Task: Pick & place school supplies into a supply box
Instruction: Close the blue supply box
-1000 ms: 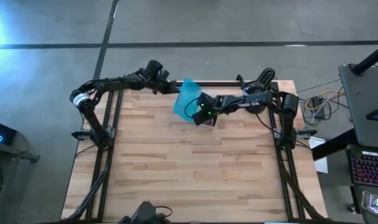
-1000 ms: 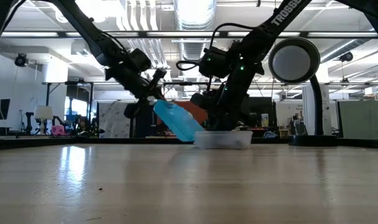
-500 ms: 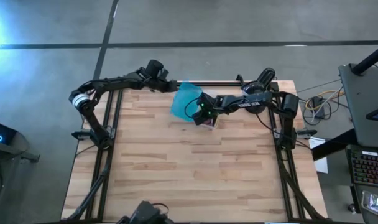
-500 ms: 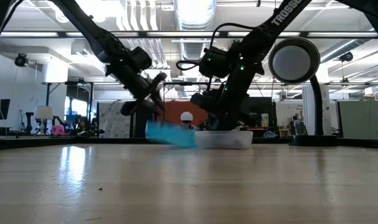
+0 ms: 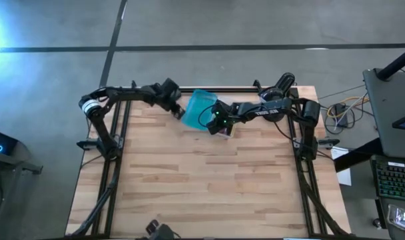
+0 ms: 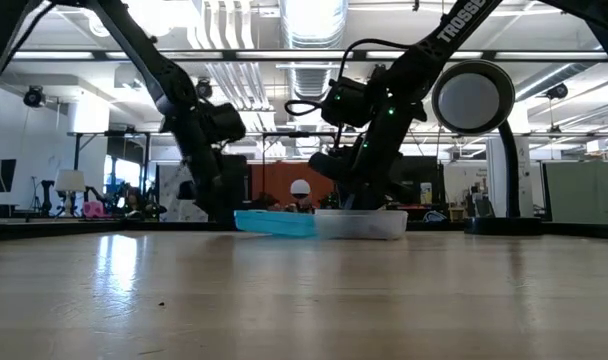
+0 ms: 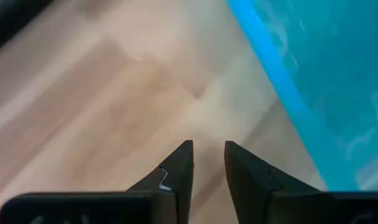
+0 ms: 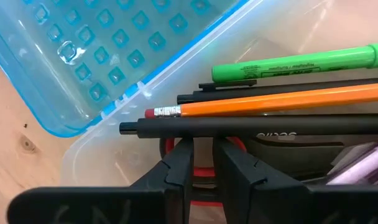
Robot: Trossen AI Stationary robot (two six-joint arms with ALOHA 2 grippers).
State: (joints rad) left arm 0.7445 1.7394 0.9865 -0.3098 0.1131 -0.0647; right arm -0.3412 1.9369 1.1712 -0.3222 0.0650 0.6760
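The supply box lies open near the table's far edge. Its turquoise half [image 5: 200,103] [image 6: 274,222] lies flat on the wood beside the clear half [image 6: 362,224] [image 8: 96,158]. In the clear half lie a green marker [image 8: 288,64], an orange pencil [image 8: 270,102], black pens [image 8: 251,126] and the red-handled scissors [image 8: 240,147]. My left gripper [image 5: 175,107] [image 7: 207,163] is low over bare wood just left of the turquoise half, open by a small gap and touching nothing. My right gripper [image 5: 219,121] [image 8: 202,155] reaches down into the clear half. My right gripper comes from above into the clear half, its fingers [image 8: 179,163] nearly together. Red of the scissors' handle [image 8: 202,190] shows between and beside them, under a black pen. The scissors lie in the box. The fingers themselves hide the exact place of hold.
A black round device [image 5: 283,83] [image 6: 474,97] stands at the far right corner, behind my right arm. The wide near part of the table [image 5: 202,180] is bare wood. Cables and a keyboard lie off the table's right side.
My left gripper let go of the turquoise half, then moved down and toward the table's near-left. The turquoise half, tilted up off the table a second ago, swung down and now lies flat beside the clear half, which stayed put.
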